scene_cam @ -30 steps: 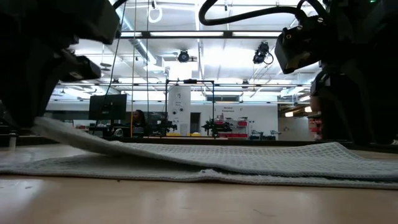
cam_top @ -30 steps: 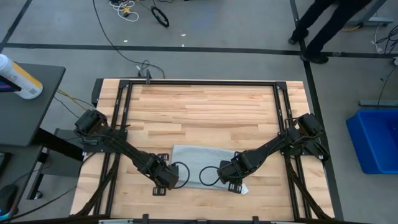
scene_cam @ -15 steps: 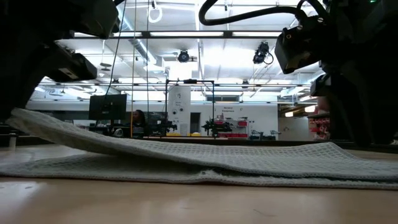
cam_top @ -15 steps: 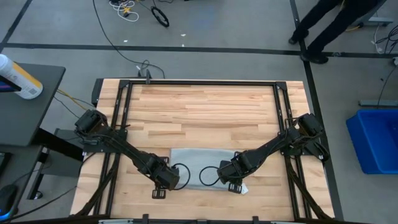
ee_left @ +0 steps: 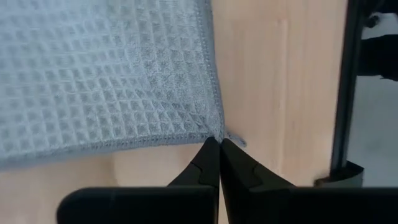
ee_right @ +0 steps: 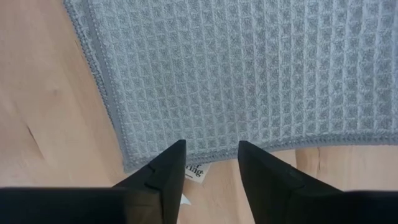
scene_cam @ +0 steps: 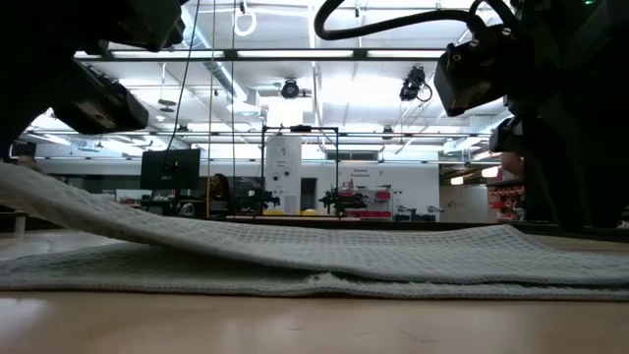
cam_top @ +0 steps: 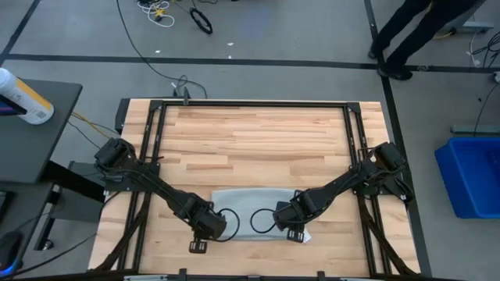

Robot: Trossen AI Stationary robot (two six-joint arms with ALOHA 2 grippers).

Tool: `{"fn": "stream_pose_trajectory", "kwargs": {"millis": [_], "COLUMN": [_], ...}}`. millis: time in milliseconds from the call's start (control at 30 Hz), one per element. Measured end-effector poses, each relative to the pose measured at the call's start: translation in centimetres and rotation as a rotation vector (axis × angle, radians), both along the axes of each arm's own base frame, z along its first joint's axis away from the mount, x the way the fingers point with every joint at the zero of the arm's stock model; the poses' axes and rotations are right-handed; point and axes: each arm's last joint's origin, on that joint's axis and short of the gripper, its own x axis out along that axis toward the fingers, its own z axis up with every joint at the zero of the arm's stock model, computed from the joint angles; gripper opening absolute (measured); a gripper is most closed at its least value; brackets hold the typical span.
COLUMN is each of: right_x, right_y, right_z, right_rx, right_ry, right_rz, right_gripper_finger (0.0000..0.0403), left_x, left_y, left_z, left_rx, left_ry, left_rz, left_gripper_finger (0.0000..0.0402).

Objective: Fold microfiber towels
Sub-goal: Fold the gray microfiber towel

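Observation:
The light grey-blue towel [cam_top: 254, 200] lies on the wooden table near its near edge, folded in two layers in the low view [scene_cam: 324, 258]. My left gripper [ee_left: 219, 147] is shut on the towel's near left corner and shows in the high view [cam_top: 208, 225]. My right gripper [ee_right: 211, 155] is open over the towel's near right corner, where a small white tag [ee_right: 194, 169] sticks out; it shows in the high view [cam_top: 294, 226]. I cannot tell whether its fingers touch the cloth. My left gripper pinches the very corner of the towel's upper layer [ee_left: 213, 133] between its two fingertips. The fingers slant down from the near left side. The held end [scene_cam: 59, 197] is raised off the lower layer and slopes down to the right, where the cloth lies flat.
A black metal frame [cam_top: 250, 104] rims the table. The far half of the tabletop [cam_top: 250, 136] is bare wood. Off the table are a blue bin [cam_top: 473, 176] on the right, a side table with a bottle [cam_top: 23, 97] on the left, and a person's legs [cam_top: 406, 31] at the far right.
My left gripper has gone toward the table's near left corner and a little up, still shut on the corner. The upper layer's left end has risen and been drawn out leftward, while the right part of the towel has stayed flat.

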Motion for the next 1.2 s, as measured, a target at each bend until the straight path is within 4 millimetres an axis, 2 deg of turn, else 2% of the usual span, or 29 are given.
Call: {"fn": "stream_pose_trajectory", "kwargs": {"millis": [167, 400, 633, 767, 1033, 1200], "right_x": [-0.1, -0.3, -0.4, -0.4, -0.4, -0.4], "right_y": [-0.1, -0.2, -0.3, -0.3, -0.3, -0.3], "right_z": [0.0, 0.0, 0.0, 0.0, 0.0, 0.0], "right_rx": [-0.013, -0.037, -0.042, -0.042, -0.041, -0.042], "right_ry": [0.005, 0.027, 0.031, 0.031, 0.029, 0.029], "right_rz": [-0.001, -0.002, 0.016, 0.016, 0.022, 0.026], "right_gripper_finger": [0.0146, 0.0175, 0.0177, 0.0166, 0.0164, 0.018], "left_x": [0.5, 0.6, 0.7, 0.7, 0.5, 0.3], "left_y": [-0.1, -0.1, -0.2, -0.3, -0.4, -0.2], "left_z": [-1.6, -1.7, -1.8, -1.8, -1.9, -1.8], "left_rx": [-0.092, -0.111, -0.142, -0.144, -0.143, -0.123], "left_ry": [0.041, 0.06, 0.064, 0.069, 0.103, 0.129], "left_rz": [-0.015, 0.003, -0.002, 0.014, 0.068, 0.098], "left_gripper_finger": [0.0001, 0.0002, 0.003, 0.0067, 0.0194, 0.0224]}}
